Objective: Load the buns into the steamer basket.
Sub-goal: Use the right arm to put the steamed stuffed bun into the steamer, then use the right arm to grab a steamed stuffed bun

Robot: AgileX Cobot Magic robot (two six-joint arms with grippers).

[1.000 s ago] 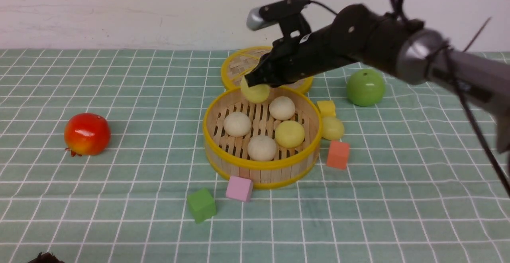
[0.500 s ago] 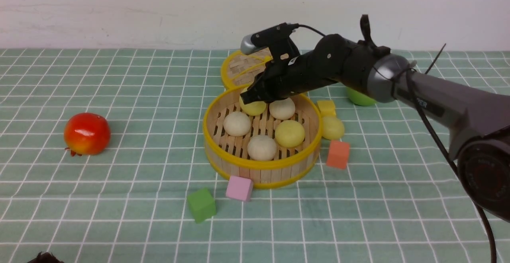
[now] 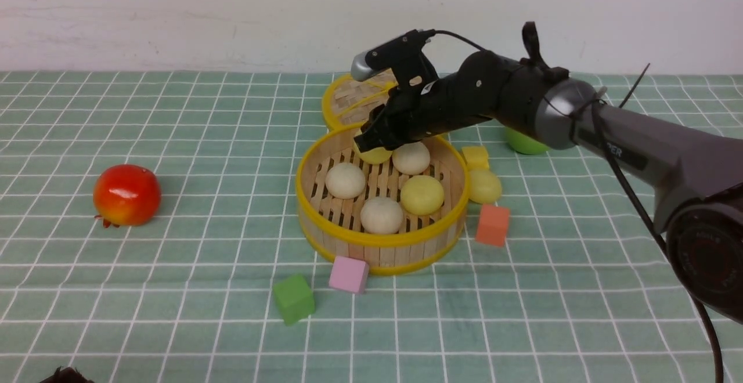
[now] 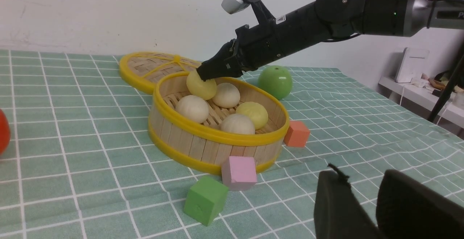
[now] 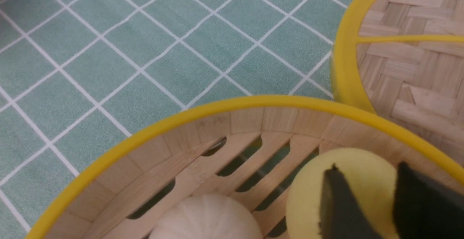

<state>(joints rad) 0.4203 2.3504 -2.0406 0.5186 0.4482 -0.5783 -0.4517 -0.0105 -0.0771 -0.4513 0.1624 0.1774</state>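
The steamer basket (image 3: 299,185) stands mid-table with several buns inside: a pale yellow bun (image 3: 371,154) at the far wall, a white bun (image 3: 411,157), a white bun (image 3: 345,180), another yellow bun (image 3: 422,195) and a white bun (image 3: 381,215). One more yellow bun (image 3: 484,186) lies on the cloth just right of the basket. My right gripper (image 3: 367,136) hovers right over the far yellow bun (image 5: 337,192), fingers apart, the bun resting on the slats. My left gripper (image 4: 362,175) is open and empty above the cloth, near the front.
A woven lid (image 3: 348,96) lies behind the basket. A green apple (image 3: 525,142) peeks from behind my right arm; a red fruit (image 3: 126,194) sits far left. Cubes ring the basket: green (image 3: 294,298), pink (image 3: 349,274), orange (image 3: 493,225), yellow (image 3: 475,157).
My right arm came down with the yellow bun from above the far rim into the basket, then the fingers parted and left the bun on the slats. The left gripper stayed as it was.
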